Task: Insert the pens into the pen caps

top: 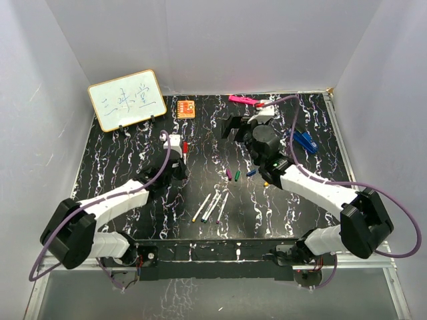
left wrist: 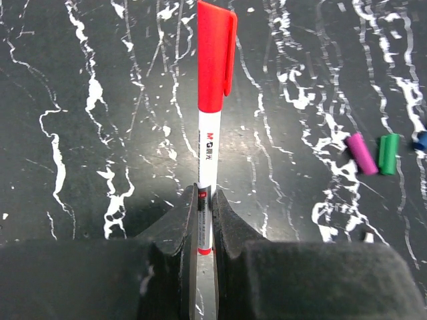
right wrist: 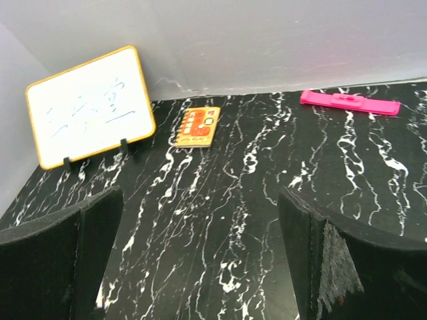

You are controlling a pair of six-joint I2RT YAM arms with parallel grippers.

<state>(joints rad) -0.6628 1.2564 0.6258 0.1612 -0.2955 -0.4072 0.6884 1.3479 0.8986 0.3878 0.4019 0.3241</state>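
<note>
Trouble, if it comes, most likely starts with the red pen (left wrist: 208, 157). The left fingers (left wrist: 183, 230) are clamped on the very tail of its white barrel, so most of its length sticks out unsupported above the desk (left wrist: 87, 133). Let go from up there, it could bounce or roll toward the loose caps. Set down at a tilt, it could pivot in that narrow pinch. The red cap (left wrist: 215, 57) looks pushed on, but I cannot tell whether it is fully seated. If it is only resting there, a bump could pop it off.

The right fingers (right wrist: 307, 243) stand wide apart with nothing between them, hovering over the back of the desk and facing the whiteboard (right wrist: 87, 107), the orange notebook (right wrist: 197, 127) and the pink bar (right wrist: 350, 102). That puts them well away from the work.

The other pens (top: 211, 207) lie close together in a loose fan near the front centre, so reaching for one could nudge its neighbours. The purple cap (left wrist: 362, 153) and green cap (left wrist: 387, 153) lie just beside each other, with the blue cap (top: 251, 173) near them — a wide grab could knock one aside.

As for what holds what — only the red cap has a pen in it. The purple, green and blue caps appear to have no pen in them, and no tray or box is in view.
</note>
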